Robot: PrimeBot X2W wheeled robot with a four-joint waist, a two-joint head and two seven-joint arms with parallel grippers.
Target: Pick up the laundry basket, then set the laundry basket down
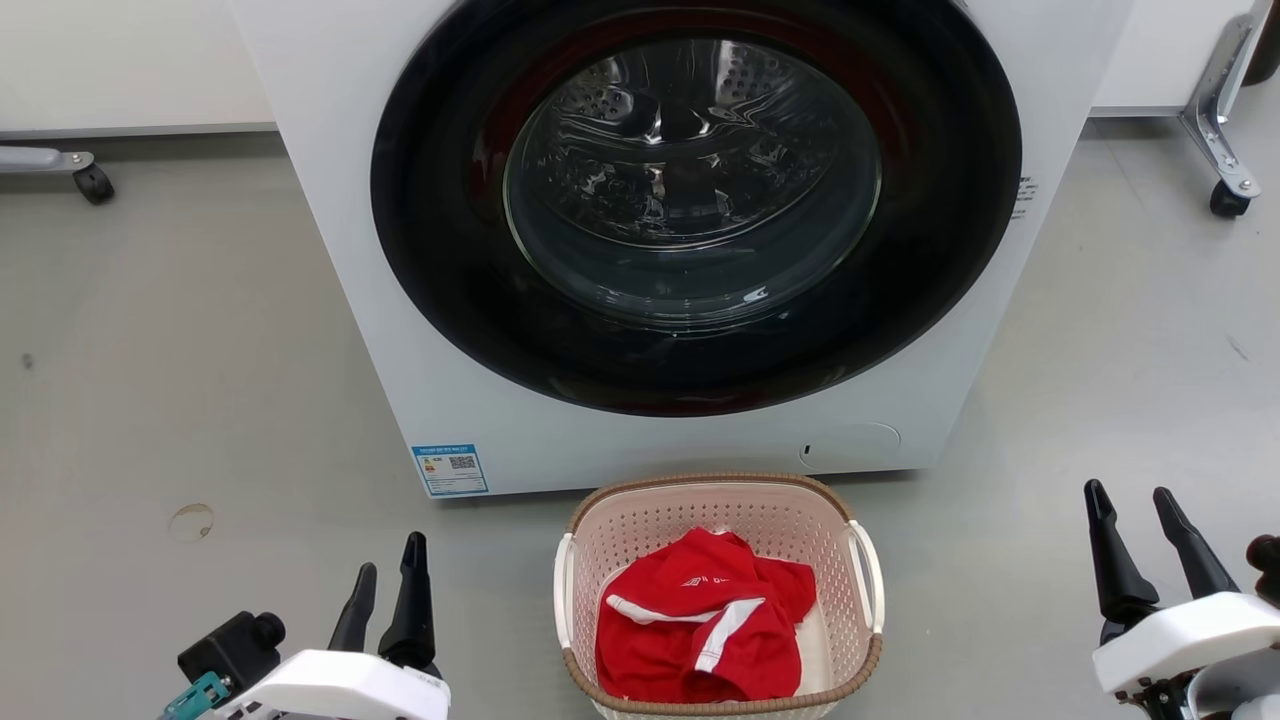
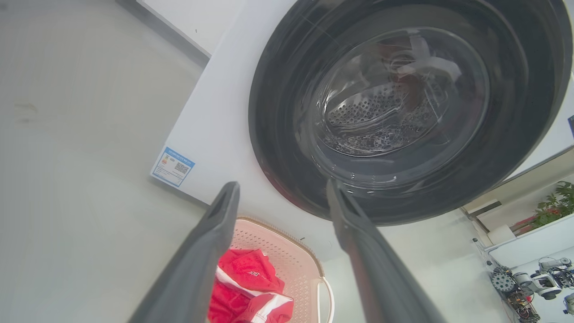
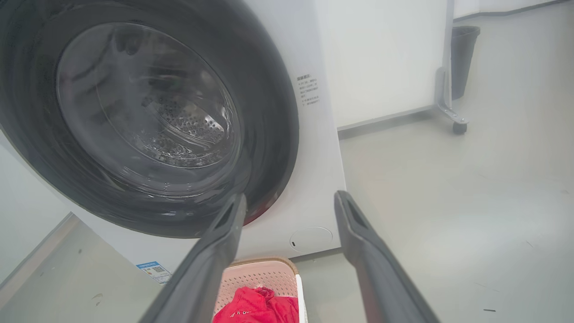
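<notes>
The laundry basket [image 1: 845, 640] is pale pink-cream with a brown woven-look rim and white side handles. It stands on the floor at the bottom centre of the head view, just in front of the washer, with a red and white garment [image 1: 705, 620] inside. It also appears low in the left wrist view as the laundry basket [image 2: 291, 260] and in the right wrist view as the laundry basket [image 3: 264, 276]. My left gripper [image 1: 388, 570] is open, left of the basket and apart from it. My right gripper [image 1: 1132, 515] is open, well to the basket's right. Neither holds anything.
A white front-loading washer [image 1: 450, 350] with a shut dark round door [image 1: 690, 200] stands right behind the basket. Castor legs [image 1: 1225, 195] of a stand are at the far right and another castor [image 1: 95, 185] at the far left. Grey floor [image 1: 150, 400] spreads on both sides.
</notes>
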